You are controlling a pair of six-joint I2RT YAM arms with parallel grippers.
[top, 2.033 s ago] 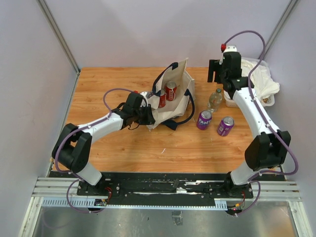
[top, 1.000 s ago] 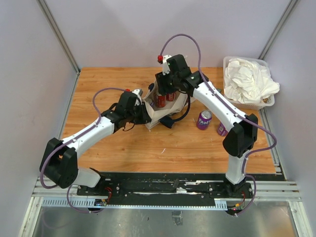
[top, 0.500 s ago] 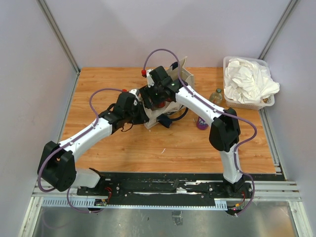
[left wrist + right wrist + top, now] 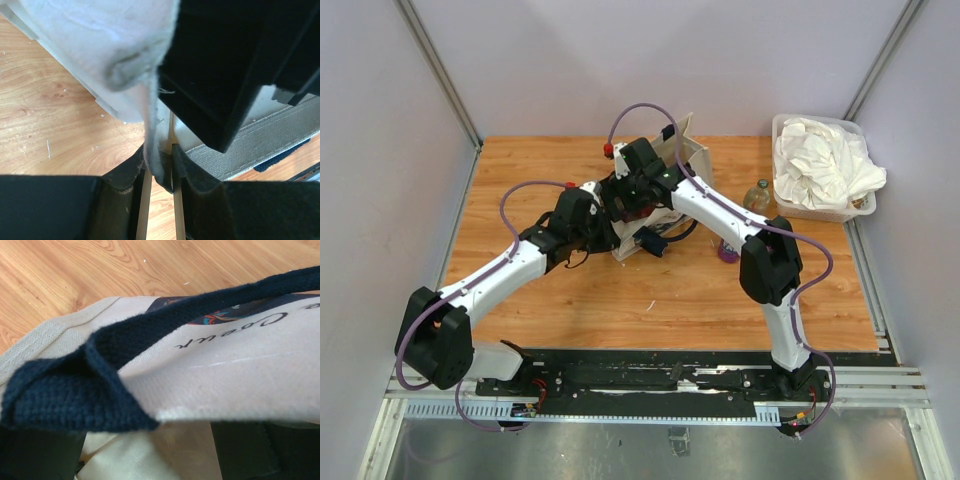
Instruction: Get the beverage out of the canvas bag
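Right arm (image 4: 720, 208) swung over from tub (image 4: 810, 119), now atop canvas bag (image 4: 691, 150) mid-tabletop (image 4: 520, 170). Right jaws went from apart to wider apart at bag mouth. Left jaws clamped on bag rim, unchanged. Red cans inside now hidden under wrist. Likely next: reach in, grip one.

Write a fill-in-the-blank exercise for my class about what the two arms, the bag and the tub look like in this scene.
The left gripper is ____ on the edge of the canvas bag.
The right gripper is over the bag, its jaws ____.
The bag's strap handle is coloured ____.
The clear tub holds white ____.
Missing words: shut; open; navy blue; cloths.
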